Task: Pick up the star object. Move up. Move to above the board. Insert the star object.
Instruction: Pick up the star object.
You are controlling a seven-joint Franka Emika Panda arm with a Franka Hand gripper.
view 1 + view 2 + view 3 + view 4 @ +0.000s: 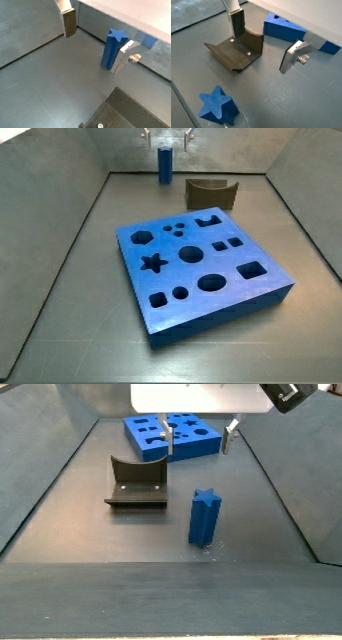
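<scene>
**End effector spread above the peg, nothing held**

I see the end effector (195,432) hanging over the surface (254,514) with its two silver fingers (69,23) wide apart and nothing between them. In a side view it sits high, between the board and the peg, and no finger touches anything.

The star peg (203,517) stands upright on the surface, free of the end effector. In a wrist view the peg (111,48) stands just beside one finger, its star-shaped top face plainly showing; whether finger and peg touch there I cannot tell. In a wrist view I look down on the peg (216,104) from above, apart from both fingers (236,21).

The board (197,267) lies flat on the surface, its top cut with a star hole, circles, squares and a hexagon, all of them open. In a side view the board (175,435) sits well beyond the peg, partly behind the end effector.

The fixture (136,483), a dark bracket on a base plate, stands on the surface between peg and board, to one side. In a side view the fixture (210,193) is just beside the peg (164,162), and in a wrist view it (238,51) lies under one finger.
</scene>
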